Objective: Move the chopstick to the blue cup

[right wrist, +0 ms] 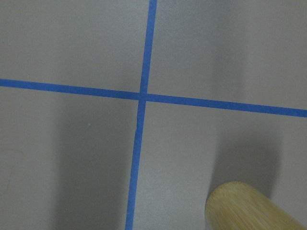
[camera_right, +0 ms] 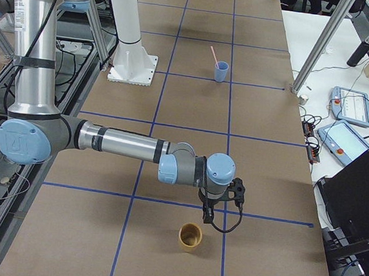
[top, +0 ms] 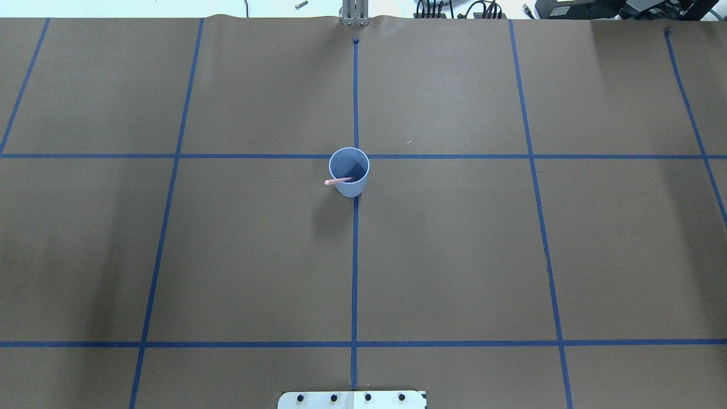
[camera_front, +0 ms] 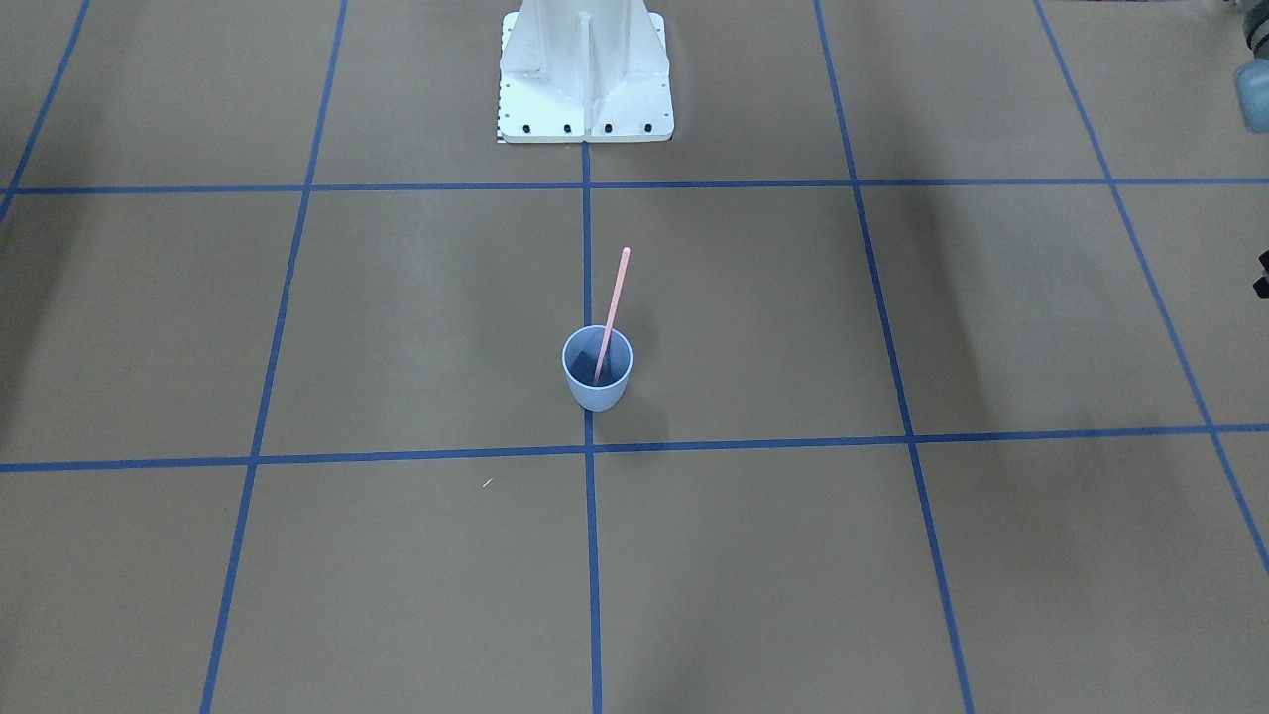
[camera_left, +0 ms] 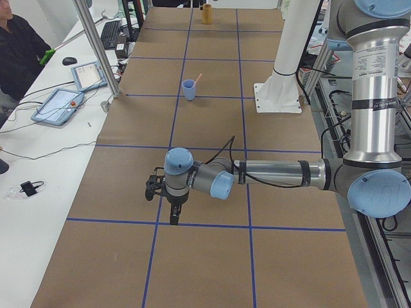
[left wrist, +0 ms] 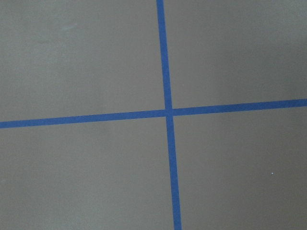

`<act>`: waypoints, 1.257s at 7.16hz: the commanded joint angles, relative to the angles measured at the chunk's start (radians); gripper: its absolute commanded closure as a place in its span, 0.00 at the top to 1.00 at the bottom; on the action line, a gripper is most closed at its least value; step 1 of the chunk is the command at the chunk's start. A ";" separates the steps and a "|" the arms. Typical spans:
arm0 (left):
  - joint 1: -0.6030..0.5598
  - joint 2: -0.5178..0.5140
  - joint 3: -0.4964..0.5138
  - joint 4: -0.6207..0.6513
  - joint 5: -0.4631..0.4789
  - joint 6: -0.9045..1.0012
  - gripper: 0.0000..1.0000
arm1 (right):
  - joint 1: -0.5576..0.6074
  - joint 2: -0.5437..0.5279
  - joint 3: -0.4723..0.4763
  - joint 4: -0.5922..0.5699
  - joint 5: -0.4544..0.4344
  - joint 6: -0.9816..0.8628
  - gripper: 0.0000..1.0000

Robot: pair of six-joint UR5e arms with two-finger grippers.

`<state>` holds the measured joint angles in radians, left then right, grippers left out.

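Observation:
The blue cup (camera_front: 595, 397) stands upright on the centre tape line of the table, and also shows in the overhead view (top: 352, 188). A pale-pink chopstick (camera_front: 615, 293) stands in it, leaning on the rim toward the robot's base; it also shows from overhead (top: 335, 182). My left gripper (camera_left: 173, 215) hangs low over the table at the table's left end, far from the cup (camera_left: 189, 90). My right gripper (camera_right: 208, 217) hangs at the right end, beside a bamboo cup (camera_right: 190, 237). I cannot tell whether either is open or shut. The wrist views show only paper, tape and, in the right one, part of the bamboo cup.
The bamboo cup (right wrist: 244, 208) stands close to my right gripper. The white robot base (camera_front: 585, 79) is at mid table. Tablets (camera_left: 61, 102), a metal post (camera_left: 96, 45) and a seated operator (camera_left: 19, 51) are on the far side.

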<state>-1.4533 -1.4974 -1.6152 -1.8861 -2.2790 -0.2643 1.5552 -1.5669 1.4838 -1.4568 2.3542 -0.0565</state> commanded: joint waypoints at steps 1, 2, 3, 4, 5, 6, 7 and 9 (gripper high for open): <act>-0.088 -0.007 -0.014 0.056 -0.088 0.002 0.98 | 0.000 0.014 0.007 0.001 -0.007 0.061 1.00; -0.090 -0.024 -0.026 0.097 -0.088 0.028 0.98 | 0.000 0.018 0.007 0.001 -0.007 0.061 1.00; -0.090 -0.046 -0.026 0.132 -0.085 0.066 0.98 | 0.000 0.018 0.012 0.001 -0.006 0.063 1.00; -0.090 -0.050 -0.028 0.137 -0.082 0.066 0.98 | 0.000 0.015 0.030 -0.002 -0.004 0.063 1.00; -0.090 -0.050 -0.026 0.139 -0.080 0.066 0.98 | 0.000 0.013 0.036 -0.002 -0.004 0.063 1.00; -0.090 -0.050 -0.022 0.139 -0.079 0.066 0.98 | 0.000 0.014 0.039 -0.002 -0.004 0.063 1.00; -0.090 -0.050 -0.019 0.137 -0.079 0.065 0.98 | 0.000 0.013 0.049 -0.003 -0.006 0.063 1.00; -0.090 -0.050 -0.020 0.137 -0.077 0.062 0.98 | 0.025 0.008 0.073 -0.014 -0.012 0.061 1.00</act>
<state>-1.5431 -1.5477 -1.6355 -1.7486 -2.3568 -0.2007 1.5629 -1.5556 1.5450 -1.4661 2.3458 0.0058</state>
